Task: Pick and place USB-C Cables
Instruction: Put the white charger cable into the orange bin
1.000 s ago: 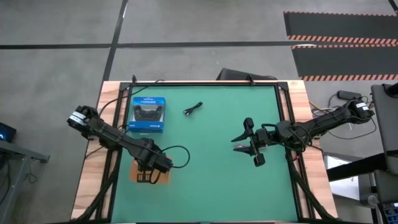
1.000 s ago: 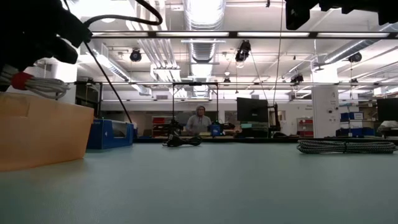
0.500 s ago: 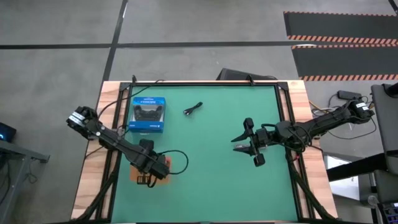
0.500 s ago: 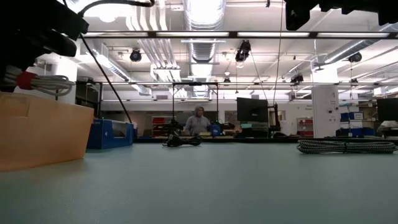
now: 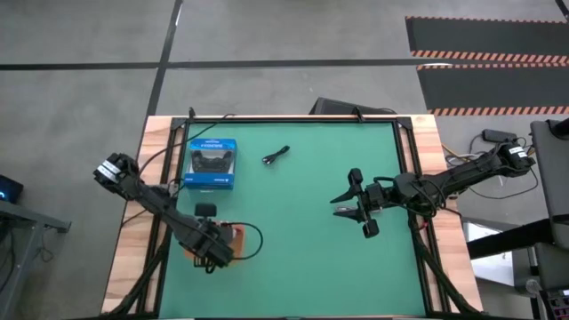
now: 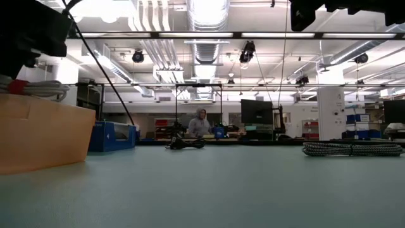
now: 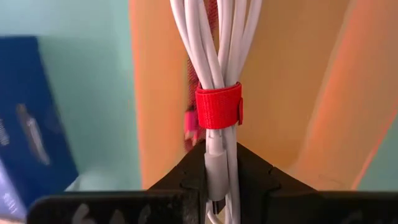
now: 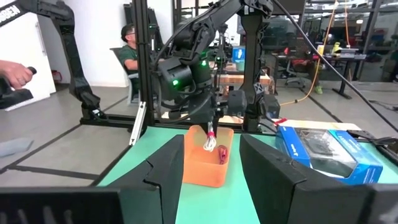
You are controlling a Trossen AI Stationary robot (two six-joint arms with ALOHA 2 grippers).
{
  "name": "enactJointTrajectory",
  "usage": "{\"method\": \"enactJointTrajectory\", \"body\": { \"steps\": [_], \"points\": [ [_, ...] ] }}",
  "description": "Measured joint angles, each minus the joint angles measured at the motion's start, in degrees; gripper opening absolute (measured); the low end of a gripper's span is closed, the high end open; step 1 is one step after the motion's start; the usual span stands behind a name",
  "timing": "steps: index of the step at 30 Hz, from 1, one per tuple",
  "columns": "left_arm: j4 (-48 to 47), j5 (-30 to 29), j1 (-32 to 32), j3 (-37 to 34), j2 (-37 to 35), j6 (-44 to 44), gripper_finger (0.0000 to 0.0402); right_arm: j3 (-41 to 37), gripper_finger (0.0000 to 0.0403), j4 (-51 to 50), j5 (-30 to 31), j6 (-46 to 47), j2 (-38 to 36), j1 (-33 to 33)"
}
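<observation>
While hanging over the orange tray (image 7: 298, 93) | white cable (image 7: 214, 56) pinched in left tool (image 7: 214, 180) | right tool (image 5: 356, 209) wide, empty.

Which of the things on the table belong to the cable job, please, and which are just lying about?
Part of the job:
- white cable, bundled with a red strap, held by the left hand over the orange tray
- red-pink cable in the tray
- black cable on the mat
- braided grey cable on the mat
- right hand, open, waiting

Lying about:
- blue controller box
</observation>
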Motion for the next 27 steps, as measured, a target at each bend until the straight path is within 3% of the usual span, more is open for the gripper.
{"method": "enactJointTrajectory", "body": {
  "steps": [27],
  "points": [
    [9.4, -1.2, -0.4, -5.2, 0.0, -2.6, 0.0037, 0.0, 0.0143, 0.0, 0.0, 0.1, 0.0, 0.0]
  ]
}}
